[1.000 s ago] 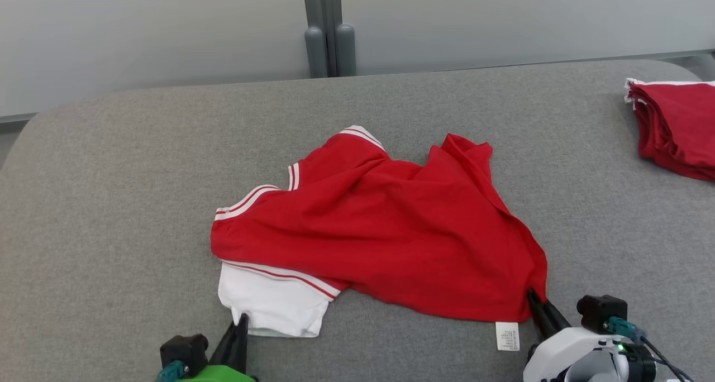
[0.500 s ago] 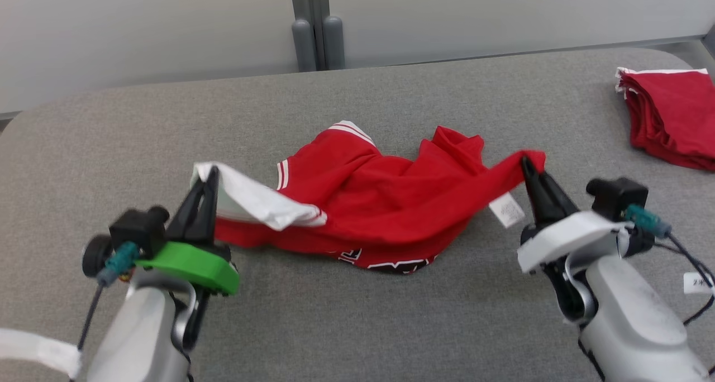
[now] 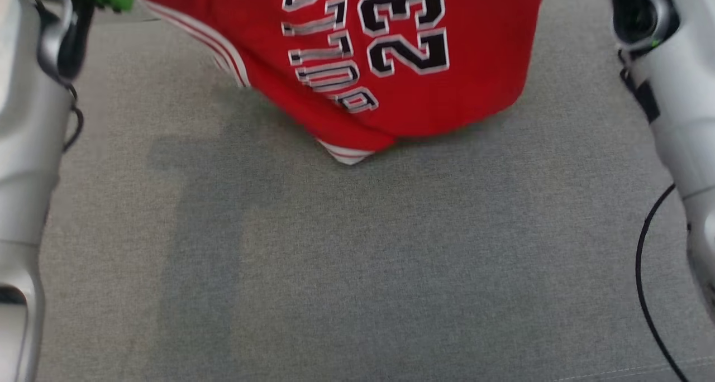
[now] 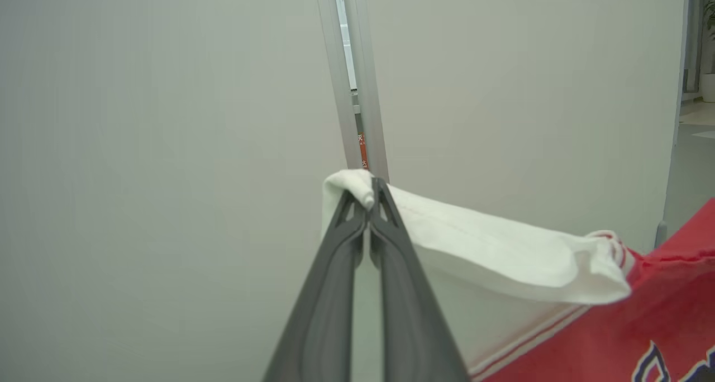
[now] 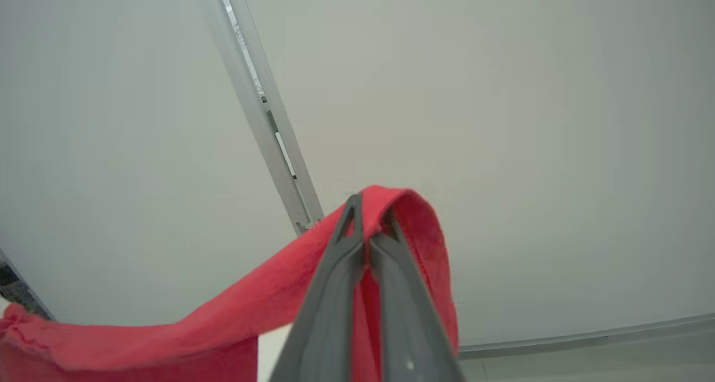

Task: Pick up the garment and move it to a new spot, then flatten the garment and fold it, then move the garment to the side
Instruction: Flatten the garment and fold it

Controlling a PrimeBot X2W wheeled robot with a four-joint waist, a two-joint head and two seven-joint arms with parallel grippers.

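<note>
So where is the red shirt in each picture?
Head view: the shirt is along the top edge, number showing, with the grey table below it in the picture.
Left wrist view: lower right, its white sleeve pinched by the left gripper.
Right wrist view: bottom left to centre, pinched by the right gripper.
Shared landmark: the upright wall seam, in both wrist views.

Looks like an office-style test space: plain pale partition panels (image 4: pixel 139 147) joined by a slim grey metal post (image 4: pixel 357 80), plus a grey fabric-covered work surface (image 3: pixel 357 259)
</note>
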